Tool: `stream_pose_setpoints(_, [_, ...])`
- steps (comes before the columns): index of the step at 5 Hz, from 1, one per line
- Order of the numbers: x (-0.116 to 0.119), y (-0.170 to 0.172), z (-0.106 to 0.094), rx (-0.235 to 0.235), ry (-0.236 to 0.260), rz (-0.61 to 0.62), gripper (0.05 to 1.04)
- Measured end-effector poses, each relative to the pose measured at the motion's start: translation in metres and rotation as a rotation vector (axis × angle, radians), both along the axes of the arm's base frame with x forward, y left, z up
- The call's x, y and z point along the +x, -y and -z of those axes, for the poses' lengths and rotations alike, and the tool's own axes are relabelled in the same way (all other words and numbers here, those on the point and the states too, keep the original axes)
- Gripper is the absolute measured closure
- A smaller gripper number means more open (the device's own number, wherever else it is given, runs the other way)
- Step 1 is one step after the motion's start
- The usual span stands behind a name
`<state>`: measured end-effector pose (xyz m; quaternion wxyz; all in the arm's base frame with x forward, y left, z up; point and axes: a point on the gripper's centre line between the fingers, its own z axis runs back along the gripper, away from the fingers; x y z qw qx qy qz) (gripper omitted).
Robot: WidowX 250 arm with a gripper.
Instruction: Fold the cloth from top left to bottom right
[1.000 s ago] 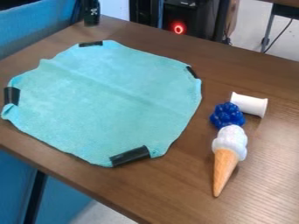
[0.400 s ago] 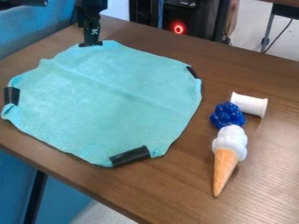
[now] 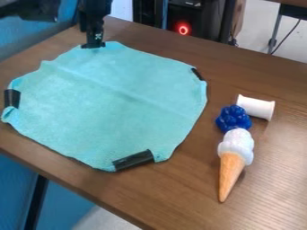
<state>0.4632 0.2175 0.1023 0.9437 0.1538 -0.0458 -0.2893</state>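
Three toys lie right of the cloth (image 3: 114,103).

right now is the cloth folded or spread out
Spread out: the cloth lies open and flat on the table, taped edges far apart, with only a faint crease across it.

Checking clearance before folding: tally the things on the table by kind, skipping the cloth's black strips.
Turquoise fabric cloth: 1
White spool-shaped cylinder: 1
Blue knobbly cluster: 1
White-topped tan toy ice-cream cone: 1
Total: 4
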Motion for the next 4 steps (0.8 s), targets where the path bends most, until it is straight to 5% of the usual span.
stream_pose_setpoints(1, [0.0029, -0.0025, 0.0067, -0.003, -0.022, -0.011, 0.111])
stream_pose_setpoints(4, [-0.0001, 0.0022, 0.0129, -0.084, -0.031, -0.021, 0.85])
